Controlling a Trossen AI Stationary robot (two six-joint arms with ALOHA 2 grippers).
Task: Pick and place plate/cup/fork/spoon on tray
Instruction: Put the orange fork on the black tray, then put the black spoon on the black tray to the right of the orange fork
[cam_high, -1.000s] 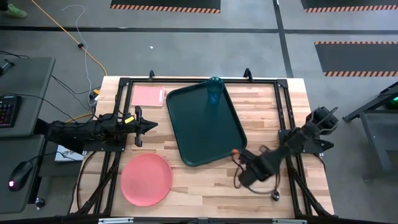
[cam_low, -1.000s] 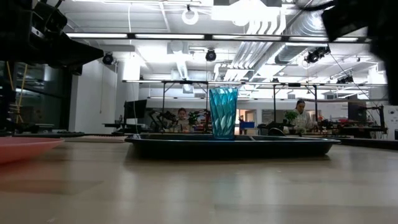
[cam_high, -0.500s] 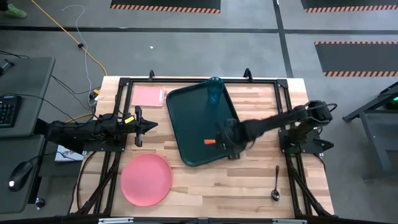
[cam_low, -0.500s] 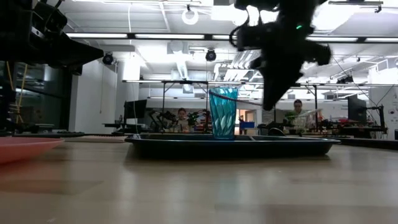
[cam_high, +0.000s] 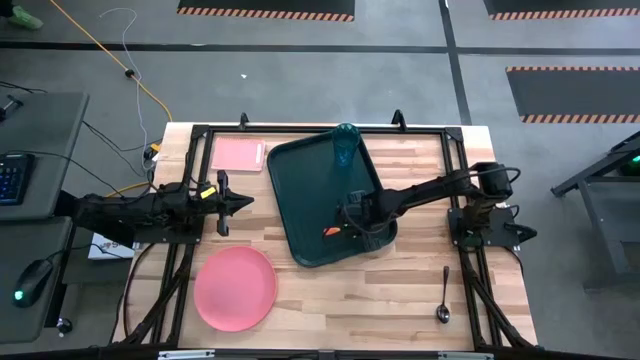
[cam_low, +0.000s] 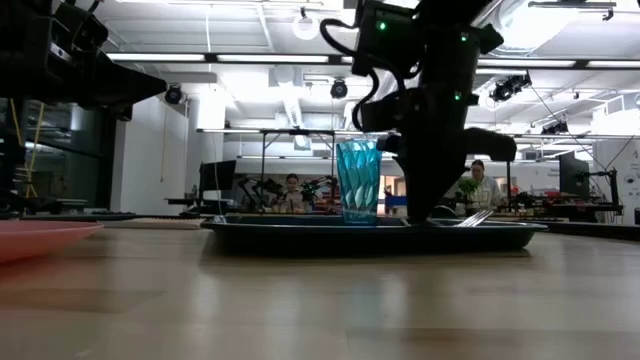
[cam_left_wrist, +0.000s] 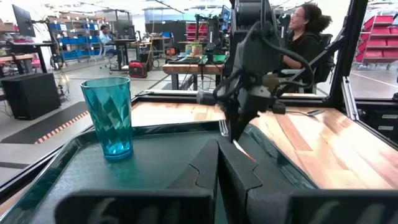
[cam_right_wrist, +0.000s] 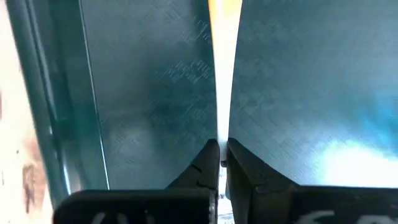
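1. The right gripper (cam_high: 352, 222) reaches out over the near right part of the tray (cam_high: 300, 190); its jaws are pinched on the fork (cam_high: 332, 231), whose orange handle end sticks out toward the tray's middle; the right wrist view shows the two fingers closed tight on the fork's pale shaft (cam_right_wrist: 221, 93) above the dark green tray floor (cam_right_wrist: 137, 81).

2. In the low view the right arm comes down onto the tray (cam_low: 300, 236), and the fork's silver tines (cam_low: 476, 217) slant up at the tray's rim, beside the arm; whether the fork touches the tray floor cannot be told.

3. The cup (cam_high: 345, 146) stands upright in the tray's far corner, well apart from the fork; the left wrist view shows its ribbed teal wall (cam_left_wrist: 111, 119).

4. The plate (cam_high: 235, 287) lies on the bare wood at the near left, off the tray.

5. The spoon (cam_high: 444, 294) lies on the table at the near right, bowl toward the near edge, off the tray.

6. The left gripper (cam_high: 238, 203) waits just left of the tray, above the table; its fingers (cam_left_wrist: 205, 177) are pressed together and hold nothing.

7. A flat pink rectangle (cam_high: 238, 155) lies at the far left, beside the tray's corner.

8. No brand, label or writing can be read on any item.

9. People sit at benches in the room beyond the table.
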